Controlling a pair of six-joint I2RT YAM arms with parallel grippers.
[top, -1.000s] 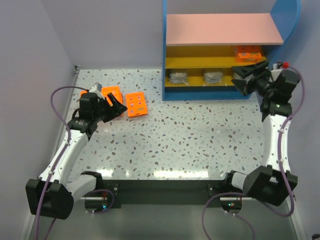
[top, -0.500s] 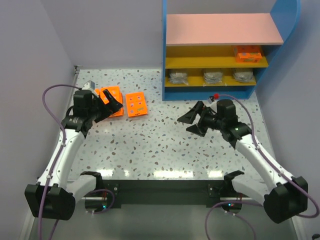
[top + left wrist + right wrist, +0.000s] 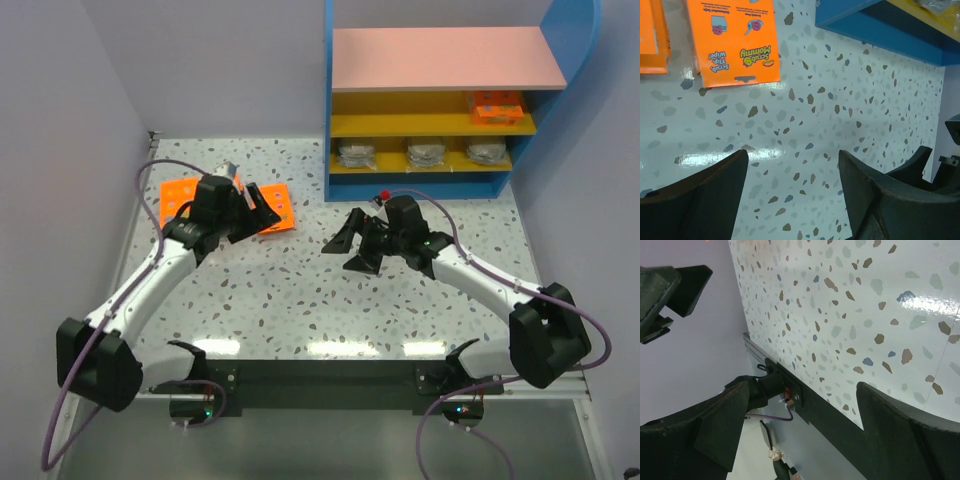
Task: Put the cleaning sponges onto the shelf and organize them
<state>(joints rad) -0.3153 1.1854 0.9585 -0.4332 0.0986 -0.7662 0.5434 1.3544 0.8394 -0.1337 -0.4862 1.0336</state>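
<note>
both arms have swung inward; left hand (image 3: pixel 258 210) and right hand (image 3: pixel 346 252) spread wide above the table (image 3: pixel 300 300).

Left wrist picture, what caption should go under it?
Open left hand over the speckled table, orange sponge pack ahead, blue shelf beyond.

1. My left gripper (image 3: pixel 252 205) and right gripper (image 3: pixel 346 249) are matt black, on white arms (image 3: pixel 150 285) trailing purple cables (image 3: pixel 160 164).
2. The table (image 3: pixel 300 290) is glossy white, speckled with brown, grey and blue chips.
3. The loose packs (image 3: pixel 732 40) are bright orange with yellow-and-pink lettering.
4. The shelf (image 3: pixel 328 100) has blue sides, a pink top and yellow boards.
5. It holds one orange shelved pack (image 3: pixel 495 107) and grey-beige pads (image 3: pixel 428 153) in clear wrap.
</note>
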